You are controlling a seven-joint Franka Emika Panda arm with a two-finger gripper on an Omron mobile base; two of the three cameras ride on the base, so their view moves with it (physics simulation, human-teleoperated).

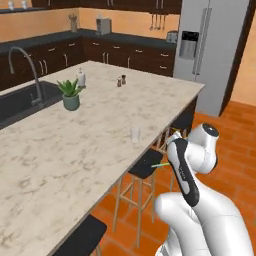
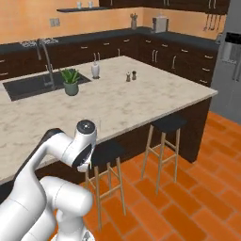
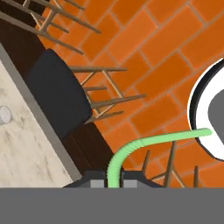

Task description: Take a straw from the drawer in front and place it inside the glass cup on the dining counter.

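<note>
My fingers (image 3: 114, 183) are clamped on the straw (image 3: 144, 146), holding it above the brick floor (image 3: 175, 65) near a black stool (image 3: 59, 98). The cup (image 1: 135, 134) sits near the counter's (image 1: 75, 155) right edge.

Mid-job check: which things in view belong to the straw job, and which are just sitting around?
Job:
- straw, clamped in the shut jaws of the gripper
- glass cup
- dining counter

Lying about:
- potted plant
- soap bottle
- two shakers
- bar stools
</note>
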